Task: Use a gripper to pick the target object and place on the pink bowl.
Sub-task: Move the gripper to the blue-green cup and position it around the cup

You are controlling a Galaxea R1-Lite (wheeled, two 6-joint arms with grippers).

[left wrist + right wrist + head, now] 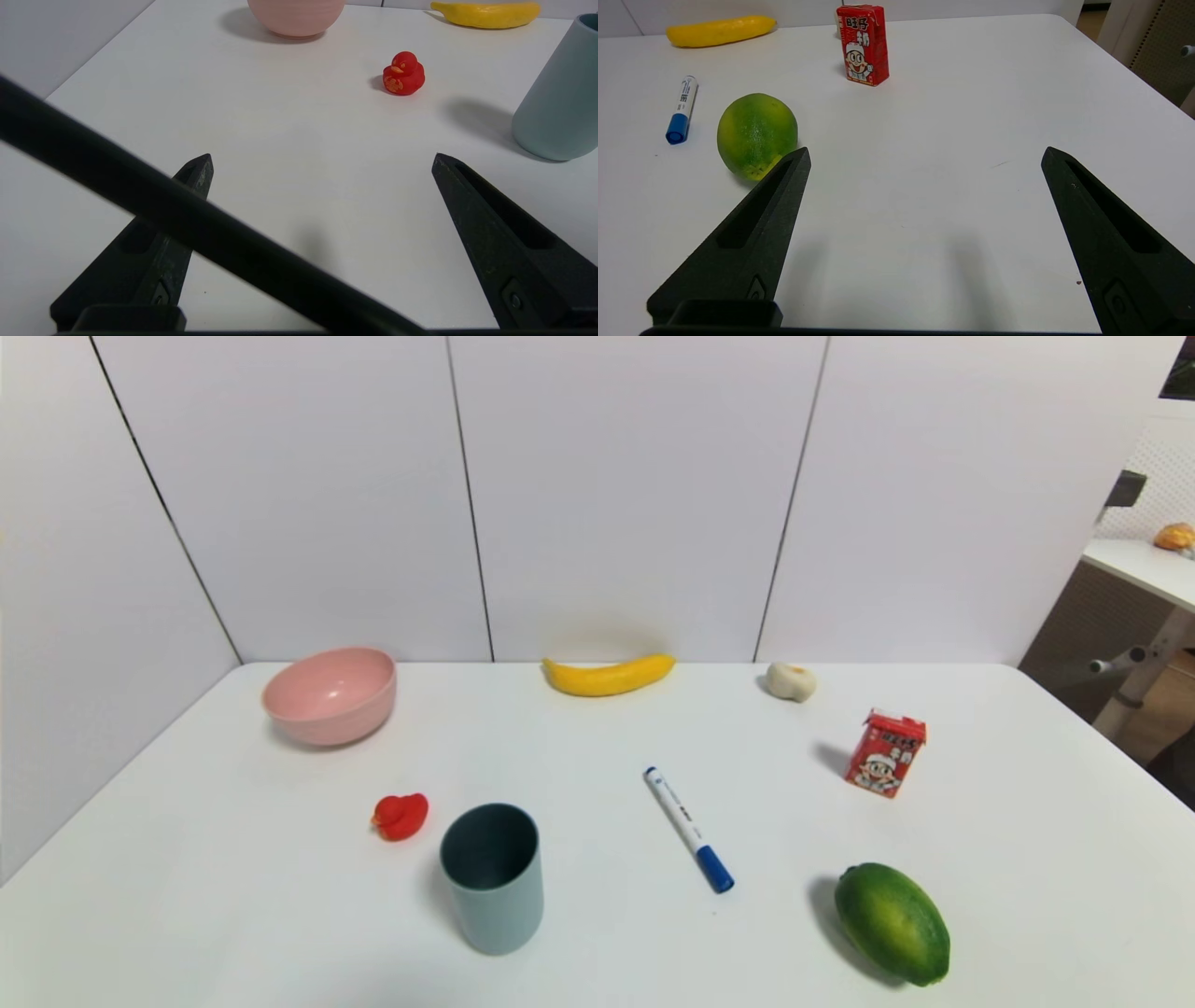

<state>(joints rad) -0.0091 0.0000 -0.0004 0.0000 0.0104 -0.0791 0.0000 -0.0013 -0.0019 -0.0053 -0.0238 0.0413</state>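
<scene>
In L wrist view only: L claw (322, 156), open.

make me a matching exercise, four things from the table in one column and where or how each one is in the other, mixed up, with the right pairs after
1. tumbler
2. pink bowl
3. marker
4. left gripper

A. lying down, blue at one end
B. open, holding nothing, over the table
C. upright, near the red duck
D. at the far left of the table

Right pairs: 1-C, 2-D, 3-A, 4-B
</scene>
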